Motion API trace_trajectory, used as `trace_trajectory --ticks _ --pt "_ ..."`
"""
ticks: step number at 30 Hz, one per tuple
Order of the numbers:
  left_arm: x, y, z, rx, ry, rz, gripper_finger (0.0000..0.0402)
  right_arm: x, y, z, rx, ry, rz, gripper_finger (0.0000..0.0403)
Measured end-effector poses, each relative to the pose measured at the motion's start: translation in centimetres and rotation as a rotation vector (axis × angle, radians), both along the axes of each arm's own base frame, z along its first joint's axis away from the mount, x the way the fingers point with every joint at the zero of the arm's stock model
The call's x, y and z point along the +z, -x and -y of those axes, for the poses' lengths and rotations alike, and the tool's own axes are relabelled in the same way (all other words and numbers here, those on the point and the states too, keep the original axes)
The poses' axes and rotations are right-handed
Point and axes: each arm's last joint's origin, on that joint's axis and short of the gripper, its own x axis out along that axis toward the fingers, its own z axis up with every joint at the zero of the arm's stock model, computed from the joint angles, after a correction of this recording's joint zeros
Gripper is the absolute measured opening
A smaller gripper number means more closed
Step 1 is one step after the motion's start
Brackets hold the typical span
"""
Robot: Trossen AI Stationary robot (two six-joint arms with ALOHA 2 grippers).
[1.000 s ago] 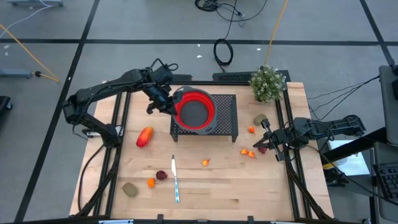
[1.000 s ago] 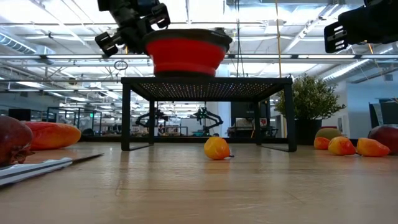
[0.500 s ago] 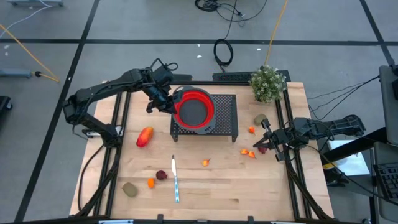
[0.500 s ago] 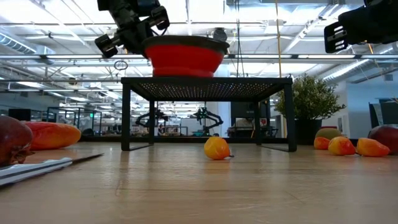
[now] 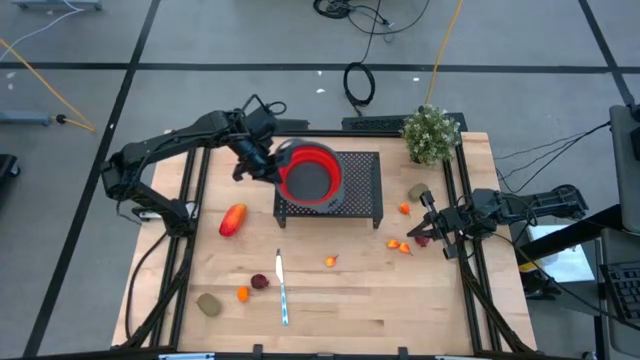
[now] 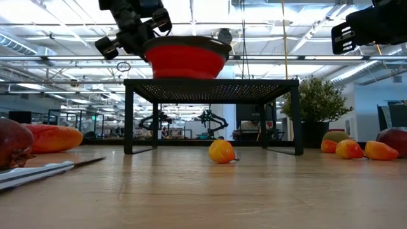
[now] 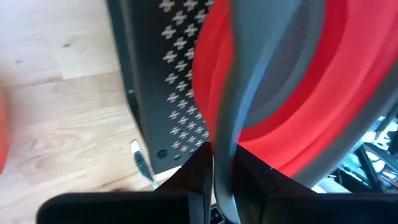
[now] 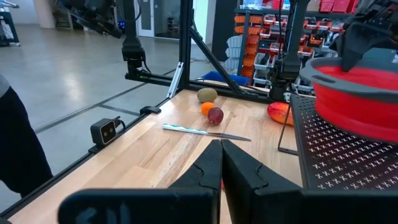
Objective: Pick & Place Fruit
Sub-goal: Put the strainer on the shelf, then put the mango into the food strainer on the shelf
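1. While the left hand [image 5: 262, 163] grips the grey rim of the red bowl [image 5: 310, 177] at its left edge, its fingers [image 7: 198, 177] stand narrow on either side of that rim in the left wrist view; against 1 second ago the bowl has slid a little to the left and sits tilted on the black perforated rack [image 5: 365, 195].
2. Low view: the bowl [image 6: 185, 57] lies nearer the rack's left end than before, with the left hand [image 6: 130, 32] at its side.
3. Right hand [image 5: 428, 226] hangs at the worktop's right edge, fingers [image 8: 210, 165] pressed together and holding nothing; it has not moved.
4. Fruit lies unchanged on the worktop [image 5: 350, 300]:
   - the red-orange oval [image 5: 233, 219] left of the rack;
   - the kiwi-like piece [image 5: 208, 304], an orange piece [image 5: 242, 293] and a dark red piece [image 5: 260, 282] near the front left, beside the knife [image 5: 282, 290];
   - 1 orange piece [image 5: 330, 261] in front of the rack;
   - more small pieces [image 5: 400, 245] to the rack's right, near the right hand.
5. A potted plant [image 5: 430, 132] stands at the back right corner.
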Motion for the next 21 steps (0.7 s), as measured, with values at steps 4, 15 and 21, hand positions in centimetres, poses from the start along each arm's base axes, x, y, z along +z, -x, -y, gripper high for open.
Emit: trace_trajectory --ticks 4,15,21 --pt "-0.11 0.19 0.2 -0.003 0.014 -0.027 0.0064 0.0 0.0 0.0 0.0 0.0 0.0 0.0" --pt "-0.09 0.17 0.24 -0.005 0.015 -0.024 0.0155 0.02 -0.01 0.0 -0.001 0.0 0.002 0.0" --pt "-0.07 0.17 0.26 -0.035 0.002 -0.012 0.0205 0.03 0.0 0.01 -0.005 -0.038 -0.011 0.0"
